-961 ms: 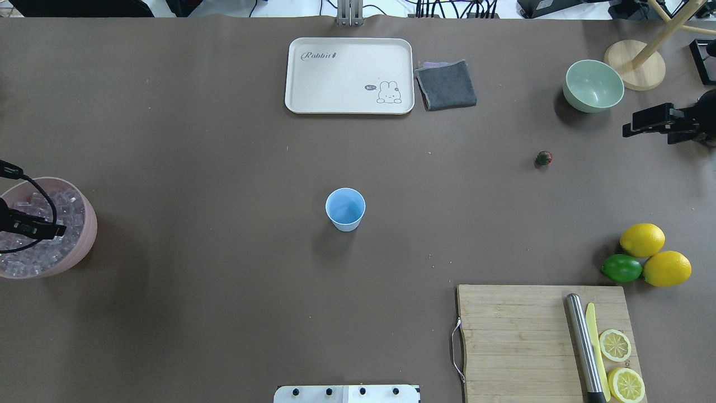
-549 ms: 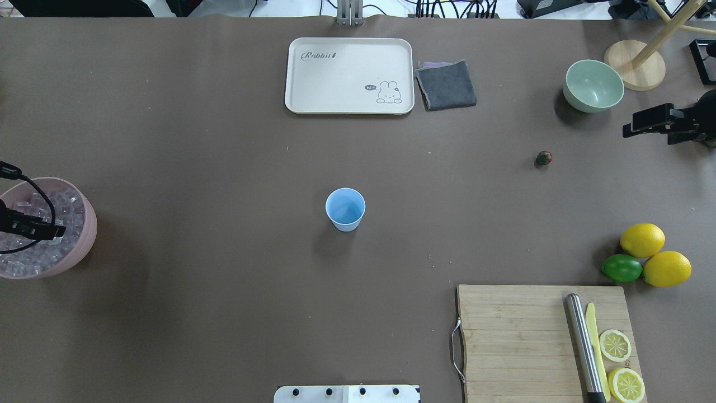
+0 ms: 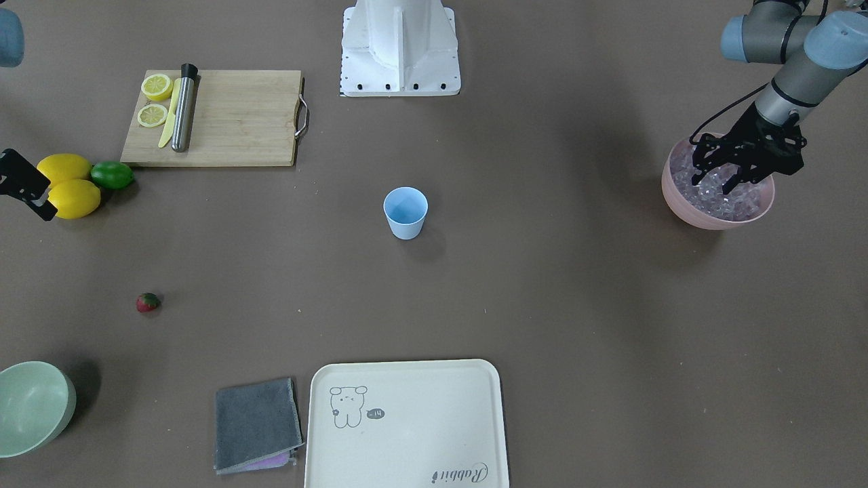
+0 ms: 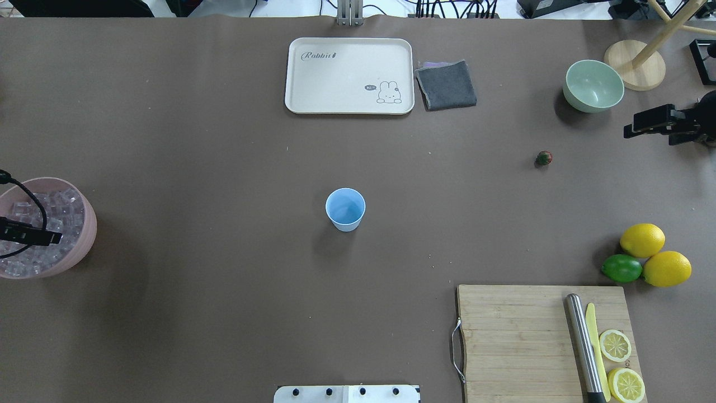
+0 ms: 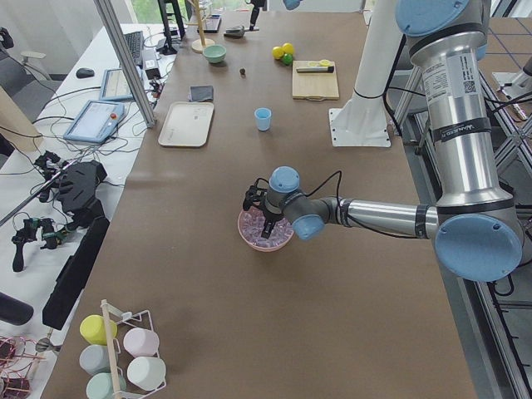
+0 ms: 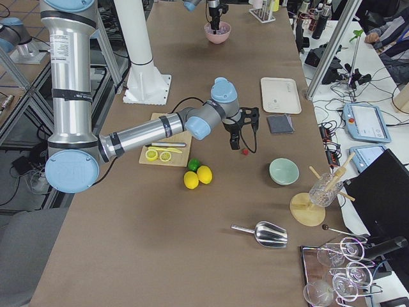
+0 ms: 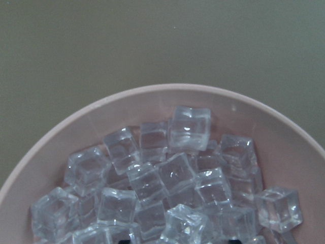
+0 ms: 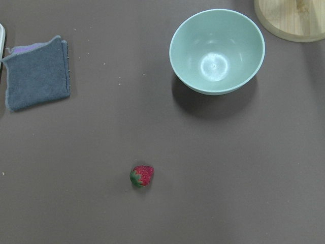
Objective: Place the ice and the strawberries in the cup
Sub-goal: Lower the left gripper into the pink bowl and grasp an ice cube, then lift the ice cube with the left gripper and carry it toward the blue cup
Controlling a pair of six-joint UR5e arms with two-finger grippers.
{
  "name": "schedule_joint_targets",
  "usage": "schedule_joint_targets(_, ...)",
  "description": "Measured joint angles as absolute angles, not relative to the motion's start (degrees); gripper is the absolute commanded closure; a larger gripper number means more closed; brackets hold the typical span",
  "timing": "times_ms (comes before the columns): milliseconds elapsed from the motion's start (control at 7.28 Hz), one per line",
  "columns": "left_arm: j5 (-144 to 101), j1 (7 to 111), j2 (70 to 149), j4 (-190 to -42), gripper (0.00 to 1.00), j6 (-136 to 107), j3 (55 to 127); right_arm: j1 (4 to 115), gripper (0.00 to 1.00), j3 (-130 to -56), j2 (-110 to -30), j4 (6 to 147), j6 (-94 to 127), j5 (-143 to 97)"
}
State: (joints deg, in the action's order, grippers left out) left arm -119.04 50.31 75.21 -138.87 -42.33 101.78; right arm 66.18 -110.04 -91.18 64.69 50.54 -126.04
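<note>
Noted left gripper (image 3: 715, 183) spread-fingered in ice (image 7: 172, 178), pink bowl (image 3: 705, 215), 9 o'clock from cup (image 4: 345, 210); right gripper (image 4: 630, 129) open, high above the table near the strawberry.

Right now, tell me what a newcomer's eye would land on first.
The pink bowl heaped with clear ice at the robot's left table end, the left hand down among the cubes. Then the pale-blue cup, upright and empty at mid-table, and the small red strawberry lying alone on the right side, near the pale-green bowl.
</note>
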Motion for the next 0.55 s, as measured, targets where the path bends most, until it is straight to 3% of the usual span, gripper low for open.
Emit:
schedule_joint_targets(275, -119.1, 49.9, 74.7, -140.5, 0.35, -44.3, 101.7, 66.1, 0.00, -110.0, -91.2, 64.7, 50.5, -126.0)
schedule_joint_targets(549, -119.1, 49.7, 75.3, -141.4, 0.37, -44.6, 101.3, 66.1, 0.00, -110.0, -91.2, 64.7, 50.5, -126.0)
